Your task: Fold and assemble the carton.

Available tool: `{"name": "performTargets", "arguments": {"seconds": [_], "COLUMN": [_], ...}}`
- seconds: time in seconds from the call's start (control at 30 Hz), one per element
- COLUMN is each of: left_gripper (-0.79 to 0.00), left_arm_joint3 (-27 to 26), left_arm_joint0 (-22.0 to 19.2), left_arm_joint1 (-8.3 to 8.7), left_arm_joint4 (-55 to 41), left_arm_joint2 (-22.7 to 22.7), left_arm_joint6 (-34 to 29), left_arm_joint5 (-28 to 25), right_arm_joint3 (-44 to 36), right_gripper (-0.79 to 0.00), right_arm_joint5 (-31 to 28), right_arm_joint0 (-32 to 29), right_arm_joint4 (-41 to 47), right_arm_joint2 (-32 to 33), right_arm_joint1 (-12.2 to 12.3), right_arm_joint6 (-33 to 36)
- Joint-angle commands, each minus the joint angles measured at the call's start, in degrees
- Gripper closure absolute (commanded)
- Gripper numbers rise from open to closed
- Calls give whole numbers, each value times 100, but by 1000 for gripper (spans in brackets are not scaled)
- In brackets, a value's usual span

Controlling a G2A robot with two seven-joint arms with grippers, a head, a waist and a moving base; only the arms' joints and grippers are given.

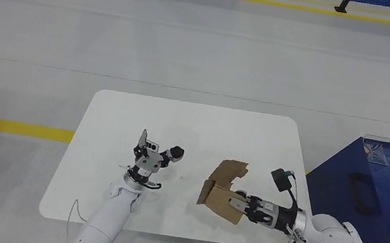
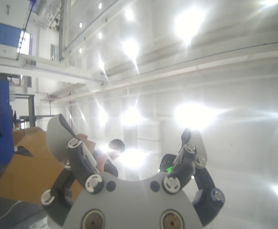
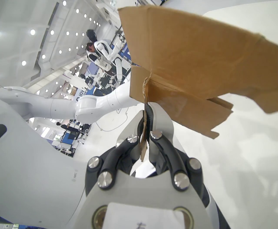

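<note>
Here, the brown corrugated carton (image 1: pixel 222 190), half-folded, is pinched at a flap by the right gripper (image 3: pixel 146 121) near the white table's (image 1: pixel 181 120) near right corner, its long axis slanted toward the far right. The left gripper (image 2: pixel 124 130) is spread wide.

In the right wrist view the carton (image 3: pixel 184 54) is cut off by the picture's edge, and the flap strip clamped in the right gripper (image 3: pixel 147 118) is covered by its fingers (image 3: pixel 161 117). In the left wrist view the carton (image 2: pixel 30 160) is cut by the edge and partly hidden behind a finger (image 2: pixel 57 134) of the left gripper (image 2: pixel 123 130). In the top view its folds can be seen.
</note>
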Motion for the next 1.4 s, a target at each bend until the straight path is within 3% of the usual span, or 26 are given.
{"name": "performTargets", "arguments": {"seconds": [0.0,0.23,0.4,0.87,1.07,1.37], "left_gripper": [-785,-785,-785,-785,-785,-785], "left_arm_joint3": [-121,-516,-641,-469,-473,-555], "left_arm_joint0": [-36,-63,-27,-73,-2,34], "left_arm_joint1": [-18,12,54,109,153,154], "left_arm_joint4": [174,684,1083,2382,2530,2428], "left_arm_joint2": [100,99,129,459,474,439], "left_arm_joint6": [-242,-471,-465,88,-27,-90], "left_arm_joint5": [43,78,415,1143,1476,1395], "right_arm_joint3": [-110,-334,-408,-463,-463,-459], "right_gripper": [0,0,0,0,0,0], "right_arm_joint5": [60,234,230,142,131,139], "right_arm_joint0": [-39,-116,-191,-311,-342,-344], "right_arm_joint4": [-136,-502,-528,-582,-559,-546], "right_arm_joint2": [60,153,189,151,148,147], "right_arm_joint1": [29,101,134,217,245,246], "right_arm_joint6": [199,466,450,477,385,373]}}
